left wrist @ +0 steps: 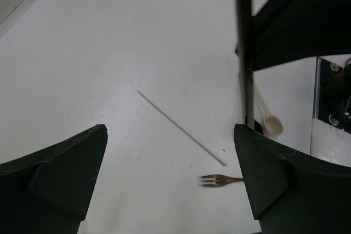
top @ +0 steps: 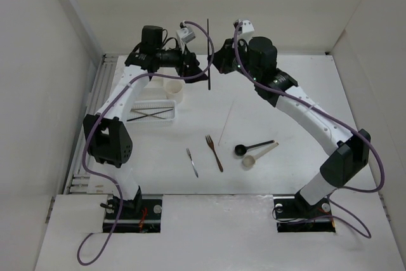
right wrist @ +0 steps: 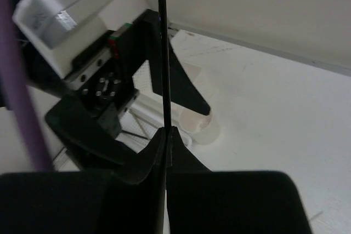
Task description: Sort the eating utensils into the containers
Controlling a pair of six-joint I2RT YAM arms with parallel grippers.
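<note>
We find the left gripper (left wrist: 170, 135), spread wide, and the right gripper (right wrist: 166, 135), clamped on an upright dark chopstick (top: 209, 42), crowding the air by the cup (top: 174, 85). Lower down, a lane runs between tray (top: 152, 102) and pale chopstick (top: 226, 120); forks (top: 214, 153) and spoons (top: 252, 147) seem to leave narrow gaps nearer us.

A dark chopstick (top: 208, 42) stands upright at upper centre, pinched in the closed right pincer (right wrist: 166, 135). On the worktop at centre lie a pale chopstick (top: 226, 122), a brown fork (top: 215, 154), a small grey fork (top: 192, 163), a black spoon (top: 252, 147) and a beige spoon (top: 257, 156). To their left, a white slotted tray (top: 162, 103) holds two crossed chopsticks (top: 151, 114). A round cup (top: 174, 90) stands just above it.
</note>
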